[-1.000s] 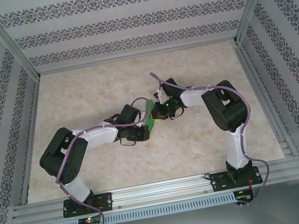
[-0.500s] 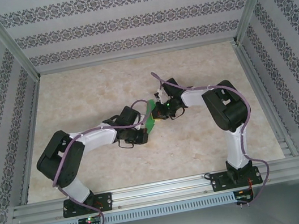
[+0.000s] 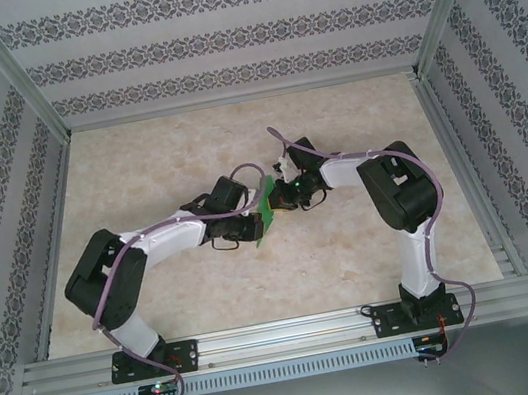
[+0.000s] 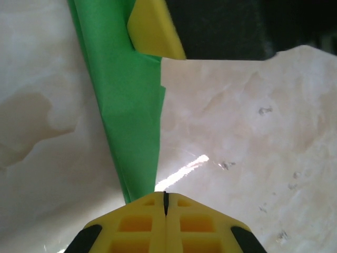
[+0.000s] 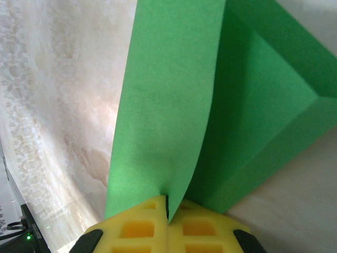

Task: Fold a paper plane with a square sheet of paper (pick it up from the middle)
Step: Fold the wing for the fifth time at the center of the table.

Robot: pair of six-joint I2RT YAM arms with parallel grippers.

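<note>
The folded green sheet of paper (image 5: 163,105) is clamped in the shut fingers of the right end effector (image 5: 167,203), mid-frame in the top view above the desk (image 3: 136,158), apparently so a crease can be worked. The left end effector (image 4: 165,196) is also closed. The sheet runs from beside its left fingertip towards the upper left, and whether it is pinched there cannot be told.

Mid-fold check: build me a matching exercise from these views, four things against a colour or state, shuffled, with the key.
Things
1. paper
2. left gripper
3. table
4. back wall

Descriptions
A. pale marbled beige
B. bright green, creased, pinched by the shut right gripper
C. striped patterned wallpaper
D. yellow fingers shut at the paper's narrow end

Pairs: 1-B, 2-D, 3-A, 4-C
</note>
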